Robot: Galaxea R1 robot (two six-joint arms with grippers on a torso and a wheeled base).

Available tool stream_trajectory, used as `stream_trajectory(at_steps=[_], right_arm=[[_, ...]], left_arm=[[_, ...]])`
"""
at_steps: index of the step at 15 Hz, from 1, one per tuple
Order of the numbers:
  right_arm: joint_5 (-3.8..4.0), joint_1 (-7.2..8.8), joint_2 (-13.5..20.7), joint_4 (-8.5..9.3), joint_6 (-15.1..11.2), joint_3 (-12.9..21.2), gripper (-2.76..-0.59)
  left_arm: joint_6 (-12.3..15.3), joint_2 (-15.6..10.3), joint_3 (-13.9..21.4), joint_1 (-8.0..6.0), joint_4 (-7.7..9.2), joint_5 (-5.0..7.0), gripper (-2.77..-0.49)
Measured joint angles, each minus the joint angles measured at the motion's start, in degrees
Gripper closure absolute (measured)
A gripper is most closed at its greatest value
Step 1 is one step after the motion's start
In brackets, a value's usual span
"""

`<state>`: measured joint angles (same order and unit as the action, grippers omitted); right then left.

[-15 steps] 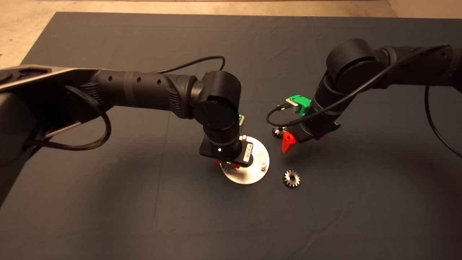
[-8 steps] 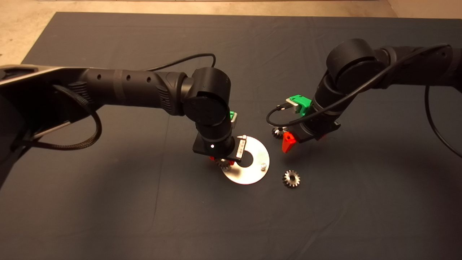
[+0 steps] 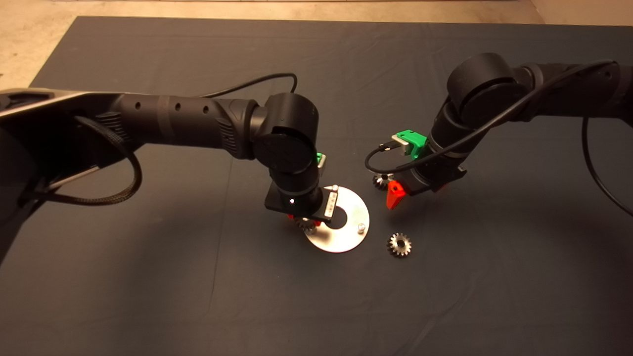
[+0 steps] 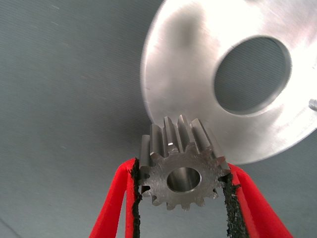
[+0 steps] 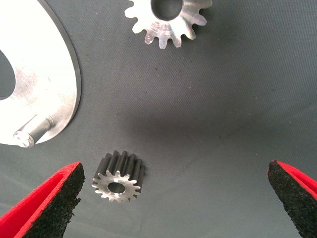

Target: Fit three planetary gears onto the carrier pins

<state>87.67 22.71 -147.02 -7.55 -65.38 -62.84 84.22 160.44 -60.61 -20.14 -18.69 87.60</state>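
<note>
- The left pincer (image 4: 181,198) is clenched on one planetary gear (image 4: 182,171), its black pads pressing the teeth on both sides, centre hole facing the wrist camera.
- From above, that held gear (image 3: 307,225) hangs at the disc's (image 3: 346,237) left rim, near the middle of the worktop (image 3: 148,296); whether it touches the disc cannot be told.
- The disc lies flat on the dark mat, big centre hole (image 3: 341,220) partly under the left wrist.
- Two carrier pins show in the head view: one (image 3: 335,188) at the disc's far edge, one (image 3: 361,228) at its right edge. Both stand bare.
- The right pincer (image 5: 173,203) is released, its fingers spread wide and low over the mat just right of the disc.
- Between those fingers, close to one pad, a second gear (image 5: 119,177) lies on the mat, untouched.
- The same gear peeks out beside the right wrist in the head view (image 3: 381,181).
- A third gear (image 3: 399,244) sits alone on the mat, just beside the disc's right rim, towards the worktop's near edge.
- The right wrist view also catches that gear (image 5: 168,20) and a pin (image 5: 30,134) at the disc's rim.
</note>
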Motion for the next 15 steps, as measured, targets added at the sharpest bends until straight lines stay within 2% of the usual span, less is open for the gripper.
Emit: stream_trajectory(at_steps=[3, 5, 12, 15], right_arm=[[0.02, 0.00, 0.0, -0.02, 0.0, 0.0, -2.76], [0.02, 0.00, 0.0, -0.02, 0.0, 0.0, -2.76], [0.00, 0.00, 0.0, -0.02, 0.0, 0.0, -2.76], [0.02, 0.00, 0.0, -0.02, 0.0, 0.0, -2.76]], left_arm=[[0.9, 2.9, 0.0, 0.52, 0.01, -0.17, -0.83], [1.4, 3.6, 0.0, 0.60, 0.03, -0.20, -0.83], [1.9, 3.7, 0.0, 0.60, 0.04, -0.13, -0.83], [1.7, 2.7, 0.0, 0.60, 0.01, -0.17, -0.83]])
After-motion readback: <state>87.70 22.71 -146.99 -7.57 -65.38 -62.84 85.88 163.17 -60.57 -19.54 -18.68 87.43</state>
